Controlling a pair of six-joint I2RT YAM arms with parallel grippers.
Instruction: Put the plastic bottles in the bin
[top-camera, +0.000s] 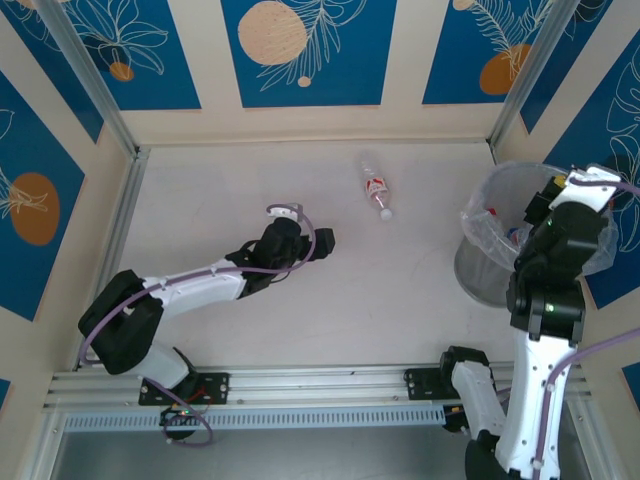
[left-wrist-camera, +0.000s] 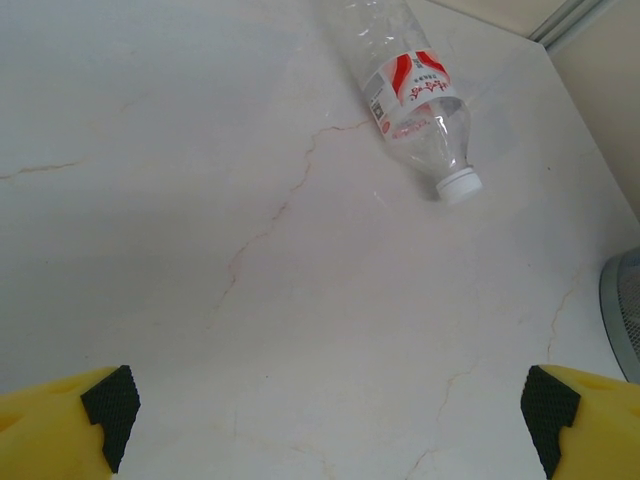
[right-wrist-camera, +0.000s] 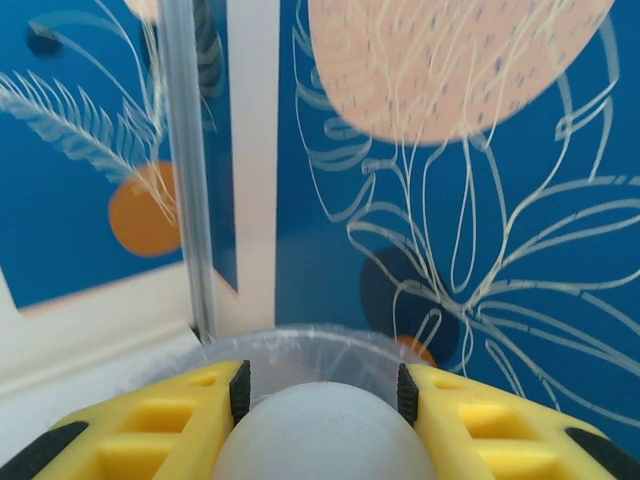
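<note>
A clear plastic bottle (top-camera: 376, 187) with a red-and-white label and a white cap lies on the table, cap toward the near side; it also lies at the top of the left wrist view (left-wrist-camera: 415, 90). My left gripper (top-camera: 318, 242) hovers low over the table short of it, open, with bare tabletop between its fingers (left-wrist-camera: 110, 405). My right gripper (right-wrist-camera: 320, 395) is shut on the pale rounded end of a plastic bottle (right-wrist-camera: 315, 435). It holds this above the bin (top-camera: 500, 178), whose bag-lined rim (right-wrist-camera: 300, 340) curves just beyond the jaws. Other bottles (top-camera: 497, 216) lie inside the bin.
The bin stands at the table's right edge against the blue patterned wall (top-camera: 620, 120). A metal corner post (right-wrist-camera: 185, 160) rises behind it. The bin's grey mesh side (left-wrist-camera: 625, 310) sits at the right edge of the left wrist view. Pale marbled tabletop (top-camera: 200, 190) stretches to the left.
</note>
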